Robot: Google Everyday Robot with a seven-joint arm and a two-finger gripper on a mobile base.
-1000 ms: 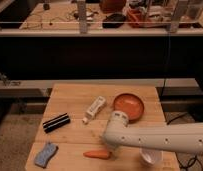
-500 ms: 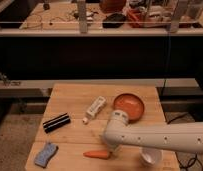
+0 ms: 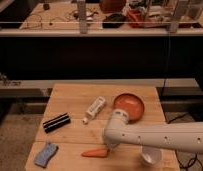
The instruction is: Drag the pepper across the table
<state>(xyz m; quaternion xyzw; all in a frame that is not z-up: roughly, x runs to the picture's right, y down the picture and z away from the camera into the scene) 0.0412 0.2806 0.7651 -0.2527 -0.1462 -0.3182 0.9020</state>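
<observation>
The pepper (image 3: 94, 153) is a slim orange-red thing lying flat near the front edge of the wooden table (image 3: 75, 100). My white arm reaches in from the right. My gripper (image 3: 109, 146) is at the arm's end, right at the pepper's right tip, and it looks to be touching it. The arm's wrist hides the contact point.
An orange bowl (image 3: 130, 106) sits at the right, partly behind my arm. A white tube (image 3: 94, 109) lies mid-table. A black box (image 3: 56, 122) lies at the left. A blue sponge (image 3: 45, 154) is at the front left. A white cup (image 3: 151, 156) stands at the front right.
</observation>
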